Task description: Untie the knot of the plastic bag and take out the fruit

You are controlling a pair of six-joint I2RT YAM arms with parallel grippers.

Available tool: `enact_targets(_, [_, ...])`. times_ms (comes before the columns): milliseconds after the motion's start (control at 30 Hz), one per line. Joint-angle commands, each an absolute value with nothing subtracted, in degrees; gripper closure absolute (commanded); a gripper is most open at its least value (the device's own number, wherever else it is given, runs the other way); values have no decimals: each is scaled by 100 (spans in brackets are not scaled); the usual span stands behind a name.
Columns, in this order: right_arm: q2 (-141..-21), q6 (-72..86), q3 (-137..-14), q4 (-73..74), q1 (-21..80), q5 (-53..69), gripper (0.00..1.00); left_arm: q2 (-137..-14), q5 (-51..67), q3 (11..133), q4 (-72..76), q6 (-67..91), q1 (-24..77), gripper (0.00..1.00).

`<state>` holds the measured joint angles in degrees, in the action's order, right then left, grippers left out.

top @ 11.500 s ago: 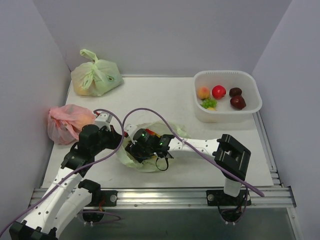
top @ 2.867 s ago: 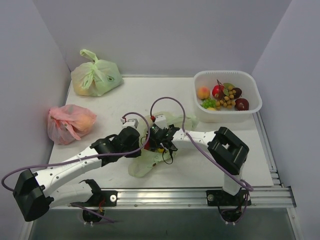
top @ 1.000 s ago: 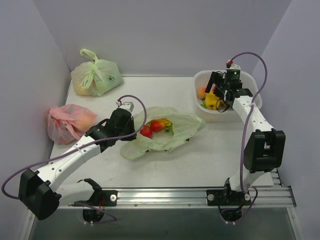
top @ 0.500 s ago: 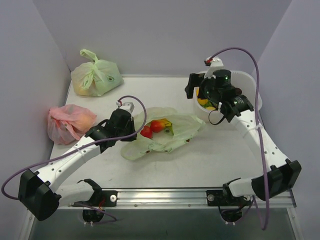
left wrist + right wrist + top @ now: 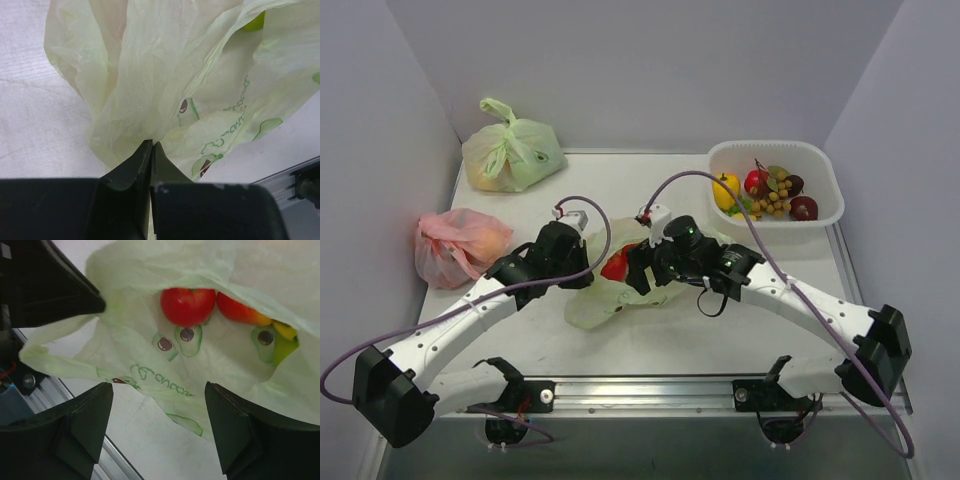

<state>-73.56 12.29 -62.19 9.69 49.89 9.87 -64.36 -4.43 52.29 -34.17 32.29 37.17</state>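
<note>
The pale-green plastic bag (image 5: pixel 588 306) lies open at the table's middle, and no knot shows on it. My left gripper (image 5: pixel 582 272) is shut on a bunched fold of its film (image 5: pixel 150 75) at the bag's left edge. My right gripper (image 5: pixel 638 270) is open and empty at the bag's mouth, its jaws wide apart (image 5: pixel 157 390) over the lower film (image 5: pixel 210 365). Inside the bag lie a red fruit (image 5: pixel 187 305), a red-orange fruit (image 5: pixel 240 311) and a yellow-green piece (image 5: pixel 285 340). The red fruit also shows in the top view (image 5: pixel 616 266).
A white tub (image 5: pixel 820 165) at the back right holds a yellow fruit (image 5: pixel 726 190), a berry cluster (image 5: pixel 775 200), a red fruit and dark maroon fruits (image 5: pixel 803 207). Another tied green bag (image 5: pixel 510 152) sits at the back left, and a pink-red bag (image 5: pixel 455 245) lies by the left wall.
My right arm has swung from the white tub back to the bag's mouth; the yellow fruit it held now lies in the tub. The left gripper stays shut on the bag.
</note>
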Motion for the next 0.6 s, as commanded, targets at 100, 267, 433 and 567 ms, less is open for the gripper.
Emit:
enact_targets(100, [-8129,1924,-5731,44,5141,686,39,-6021,246,4826,-3911,3120,3727,100])
enact_targets(267, [-9138,1899,-5836,-141,5264,1220,52,-5941,308,4728,-3938,3278,3735,100])
enact_targets(433, [-9861,1284,-6573,965,5571,2303,58,-6038,44,4913,-3876,3445,3735,100])
enact_targets(567, [-9547,1406,-6478,986,5581,1839,55,-6143,35,4974,-3806,3498,3753,100])
